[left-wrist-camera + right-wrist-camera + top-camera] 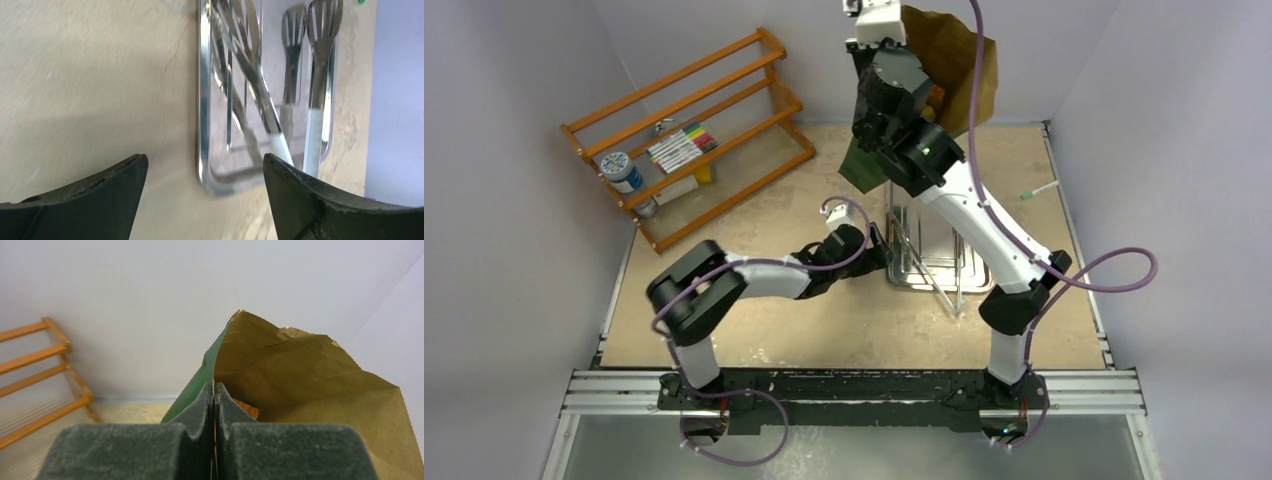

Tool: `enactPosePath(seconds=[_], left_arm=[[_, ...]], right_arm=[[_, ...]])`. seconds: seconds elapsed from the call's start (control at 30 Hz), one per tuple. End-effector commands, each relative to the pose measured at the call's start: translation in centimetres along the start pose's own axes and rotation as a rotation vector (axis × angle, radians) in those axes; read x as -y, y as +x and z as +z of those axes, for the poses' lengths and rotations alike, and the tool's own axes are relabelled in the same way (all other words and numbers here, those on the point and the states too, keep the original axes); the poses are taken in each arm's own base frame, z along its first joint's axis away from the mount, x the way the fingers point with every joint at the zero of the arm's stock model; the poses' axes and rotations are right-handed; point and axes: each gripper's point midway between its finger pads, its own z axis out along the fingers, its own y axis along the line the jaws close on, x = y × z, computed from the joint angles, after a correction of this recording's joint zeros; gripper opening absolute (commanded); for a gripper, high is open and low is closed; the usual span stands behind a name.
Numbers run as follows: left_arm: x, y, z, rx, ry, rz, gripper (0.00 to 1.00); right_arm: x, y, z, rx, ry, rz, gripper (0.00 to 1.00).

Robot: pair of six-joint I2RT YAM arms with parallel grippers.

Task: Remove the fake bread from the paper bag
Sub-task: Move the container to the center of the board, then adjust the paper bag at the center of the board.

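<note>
Right fingers clenched on paper bag wall; left fingers spread, empty. Thin pinch might slip, scattering fake bread.

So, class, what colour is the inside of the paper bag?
Brown inside the bag, green outside; the right wrist view shows it best.

Bag: creased matt paper, kraft inside. Tray: mirror-glossy metal. Rack, 10 o'clock: orange wood. Table: glossy, scuffed.
</note>
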Motion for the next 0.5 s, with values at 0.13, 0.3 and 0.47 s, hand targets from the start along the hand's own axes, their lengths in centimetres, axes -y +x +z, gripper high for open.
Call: enactPosePath(seconds=[0.13, 0.3, 0.47], left_arm=[[-1.2, -2.4, -10.0, 0.110, -0.096, -0.009, 0.87], [-2.6, -3.8, -15.2, 0.209, -0.099, -0.114, 0.86], [-4.5, -6.2, -19.8, 0.341, -0.129, -0.202, 0.86]], right_arm=[[-3.5, -5.9, -3.9, 0.128, -0.041, 0.181, 0.00], [-7.1, -5.7, -6.7, 0.119, -0.086, 0.188, 0.00], [-10.8, -5.5, -9.6, 0.100, -0.188, 0.265, 0.00]])
